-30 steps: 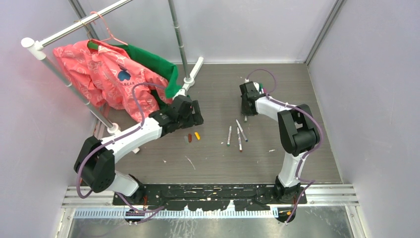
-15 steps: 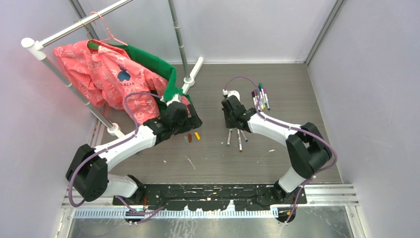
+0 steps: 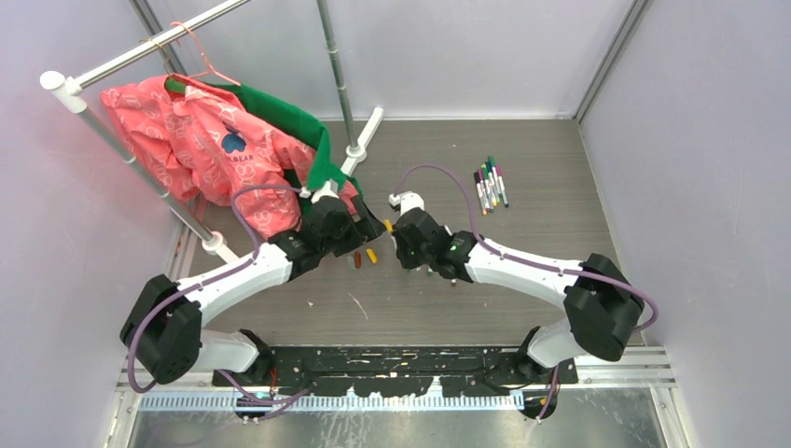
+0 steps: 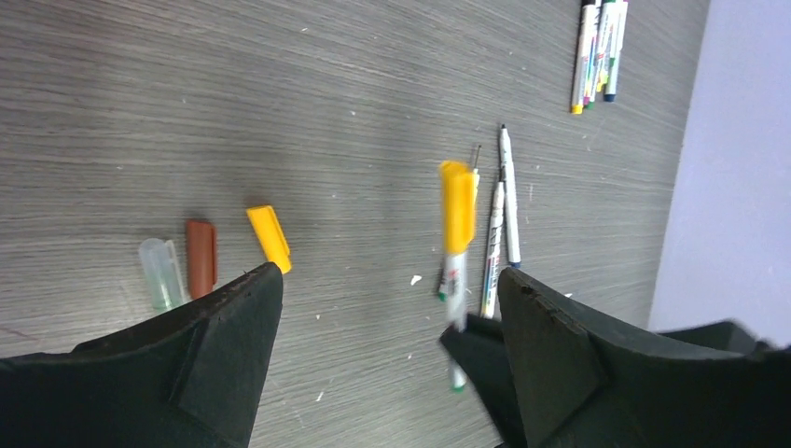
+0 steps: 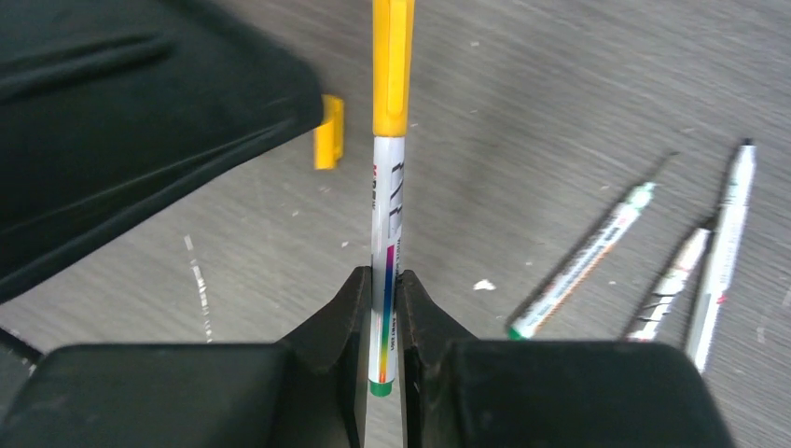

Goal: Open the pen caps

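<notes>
My right gripper [image 5: 380,289] is shut on a white pen barrel [image 5: 386,233] with a yellow cap [image 5: 392,65] on its far end, held above the table. In the top view, this gripper [image 3: 403,235] is at the centre and the capped end [image 3: 387,225] points at my left gripper [image 3: 369,230]. My left gripper [image 4: 390,275] is open, and the yellow cap [image 4: 457,203] is just ahead of its right finger [image 4: 560,355]. Three loose caps lie below: clear [image 4: 161,273], brown [image 4: 201,258] and yellow [image 4: 269,237].
Three uncapped pens [image 5: 583,261] lie on the table right of the held pen. A bunch of capped pens [image 3: 492,185] lies at the back right. A clothes rack with pink [image 3: 187,140] and green [image 3: 289,117] garments stands at the back left, its foot [image 3: 364,140] close to my left arm.
My right arm has swung from the back-right pen bunch to the table centre, carrying the yellow-capped pen toward my left gripper. My left gripper has shifted slightly and stays open.
</notes>
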Controlling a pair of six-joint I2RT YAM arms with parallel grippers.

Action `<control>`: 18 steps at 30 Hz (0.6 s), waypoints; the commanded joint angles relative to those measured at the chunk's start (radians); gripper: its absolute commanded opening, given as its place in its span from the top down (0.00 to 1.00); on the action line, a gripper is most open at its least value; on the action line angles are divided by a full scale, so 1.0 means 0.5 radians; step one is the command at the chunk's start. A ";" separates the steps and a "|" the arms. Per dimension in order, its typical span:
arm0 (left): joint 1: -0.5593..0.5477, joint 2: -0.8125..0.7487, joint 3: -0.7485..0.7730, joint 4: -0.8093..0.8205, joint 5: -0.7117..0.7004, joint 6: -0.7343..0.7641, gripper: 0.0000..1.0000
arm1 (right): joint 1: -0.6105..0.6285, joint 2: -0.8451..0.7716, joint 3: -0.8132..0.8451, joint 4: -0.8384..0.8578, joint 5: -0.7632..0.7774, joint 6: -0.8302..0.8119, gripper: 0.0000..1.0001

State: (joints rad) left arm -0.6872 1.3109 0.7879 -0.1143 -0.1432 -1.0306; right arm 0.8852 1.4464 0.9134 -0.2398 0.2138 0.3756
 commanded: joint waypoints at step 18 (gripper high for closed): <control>0.000 0.040 -0.075 0.311 0.069 -0.134 0.44 | 0.270 -0.061 0.041 0.234 -0.063 0.123 0.99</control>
State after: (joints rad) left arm -0.6872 1.3277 0.7490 -0.0303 -0.1188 -1.0916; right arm 1.0100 1.4464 0.9115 -0.1783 0.1844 0.4225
